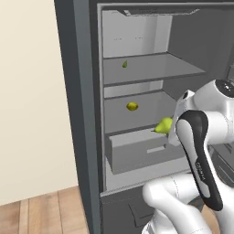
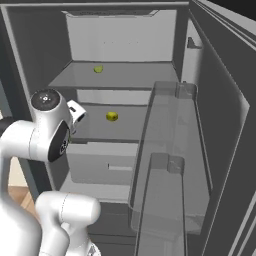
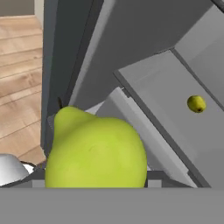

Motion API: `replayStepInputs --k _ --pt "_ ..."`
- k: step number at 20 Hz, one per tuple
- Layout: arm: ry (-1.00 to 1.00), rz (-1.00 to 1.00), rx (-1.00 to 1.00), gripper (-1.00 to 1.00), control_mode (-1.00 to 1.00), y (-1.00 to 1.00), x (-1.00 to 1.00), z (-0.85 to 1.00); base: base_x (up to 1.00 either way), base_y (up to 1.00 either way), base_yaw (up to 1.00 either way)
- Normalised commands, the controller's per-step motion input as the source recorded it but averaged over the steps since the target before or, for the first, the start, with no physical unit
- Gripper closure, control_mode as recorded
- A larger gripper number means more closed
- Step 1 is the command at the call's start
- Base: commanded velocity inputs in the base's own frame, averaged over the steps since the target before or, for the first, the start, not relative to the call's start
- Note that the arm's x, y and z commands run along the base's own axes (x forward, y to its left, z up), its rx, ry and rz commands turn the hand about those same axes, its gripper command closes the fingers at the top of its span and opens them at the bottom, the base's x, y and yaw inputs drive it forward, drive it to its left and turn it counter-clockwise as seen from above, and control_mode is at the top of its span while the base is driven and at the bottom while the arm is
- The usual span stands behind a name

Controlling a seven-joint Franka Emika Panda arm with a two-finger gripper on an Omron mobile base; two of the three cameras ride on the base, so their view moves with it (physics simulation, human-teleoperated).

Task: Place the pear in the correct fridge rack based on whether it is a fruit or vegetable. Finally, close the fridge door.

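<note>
Your gripper (image 1: 172, 127), fingers hidden behind the wrist, holds the pear (image 1: 163, 125) before the fridge rack (image 1: 151, 111), where a rounder yellow-green fruit (image 1: 132, 106) sits at the pear's ten o'clock.

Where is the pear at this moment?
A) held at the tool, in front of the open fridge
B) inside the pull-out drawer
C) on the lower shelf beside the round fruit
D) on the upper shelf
A: the pear sits at the tool, outside the fridge, while only the round fruit lies on the lower shelf.
</note>
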Motion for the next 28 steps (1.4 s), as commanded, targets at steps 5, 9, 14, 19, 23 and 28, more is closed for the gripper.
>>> replayStepInputs --k 5,9,14,19,23,28 --pt "-0.07 -0.1 0.01 1.0 -1.0 -0.1 0.44 -0.39 0.0 0.0 0.0" --pt "0.0 -0.18 0.07 1.0 -1.0 -0.08 0.48 -0.48 0.0 0.0 0.0" --pt "-0.06 -0.18 0.13 1.0 -1.0 -0.1 0.45 -0.38 0.0 0.0 0.0" --pt "-0.1 -0.13 0.14 1.0 -1.0 -0.13 0.52 -0.27 0.0 0.0 0.0" --pt "-0.08 -0.09 0.16 1.0 -1.0 0.0 0.74 -0.16 0.0 0.0 0.0" --pt "-0.04 -0.08 0.13 1.0 -1.0 -0.03 0.85 -0.03 0.0 0.0 0.0"
